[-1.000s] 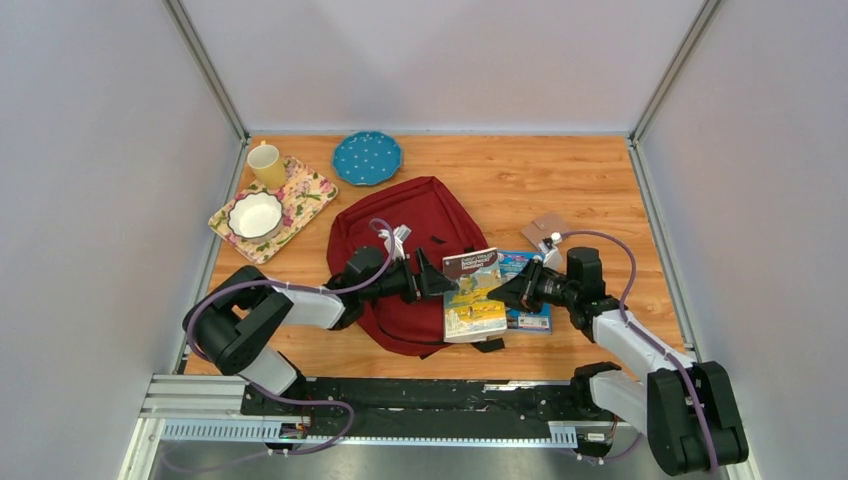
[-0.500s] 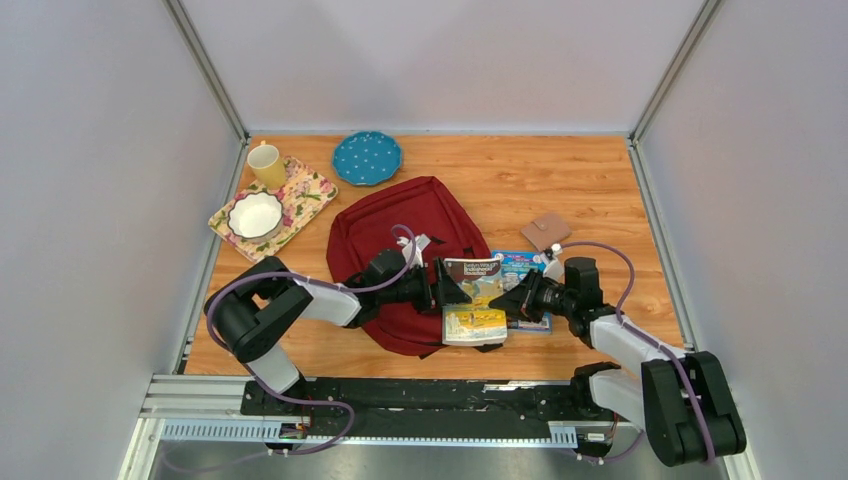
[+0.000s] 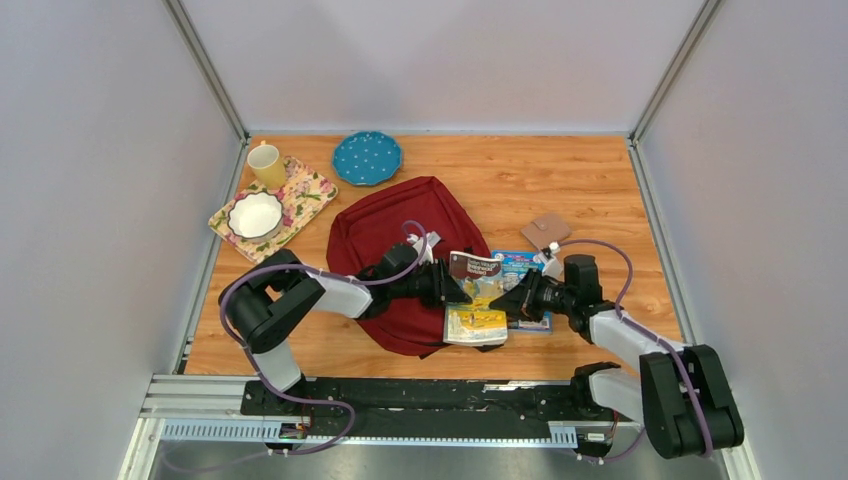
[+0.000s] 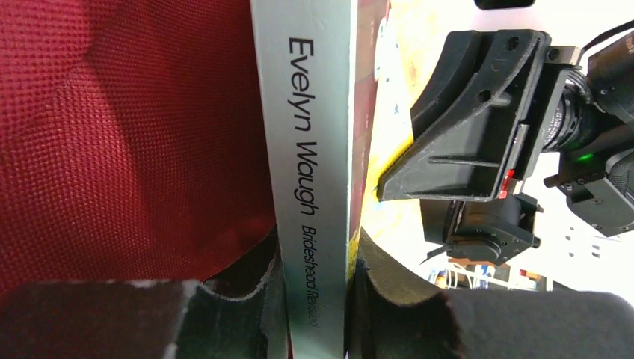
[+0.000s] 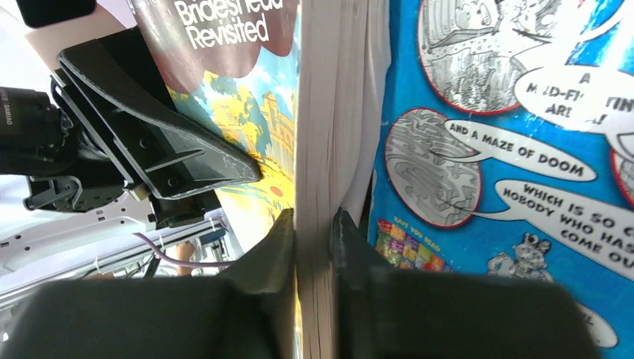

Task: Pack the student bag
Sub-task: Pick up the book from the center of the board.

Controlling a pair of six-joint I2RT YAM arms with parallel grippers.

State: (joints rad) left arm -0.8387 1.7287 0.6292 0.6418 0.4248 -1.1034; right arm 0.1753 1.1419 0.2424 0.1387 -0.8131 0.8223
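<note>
The dark red student bag (image 3: 400,235) lies flat mid-table. A paperback, "Brideshead Revisited" (image 3: 474,305), rests half on the bag's right edge. My left gripper (image 3: 452,289) is shut on its grey spine (image 4: 306,149), one pad on each side; the left wrist view shows red bag fabric (image 4: 127,127) just beside it. From the opposite side my right gripper (image 3: 506,303) is shut on the book's page edge (image 5: 329,112). In the right wrist view my gripper (image 5: 314,233) squeezes the pages, and the left gripper's fingers (image 5: 161,153) show beyond the cover.
A blue comic book (image 3: 517,264) lies under the paperback's right side, also filling the right wrist view (image 5: 508,149). A brown wallet (image 3: 546,231) sits behind it. At the back left are a floral tray (image 3: 305,195) with a white bowl (image 3: 255,215), a yellow mug (image 3: 267,165) and a blue plate (image 3: 367,157).
My left gripper moved right onto the book's spine and went from wide open to shut on it. The right gripper kept its hold; the book dropped slightly toward the near edge.
</note>
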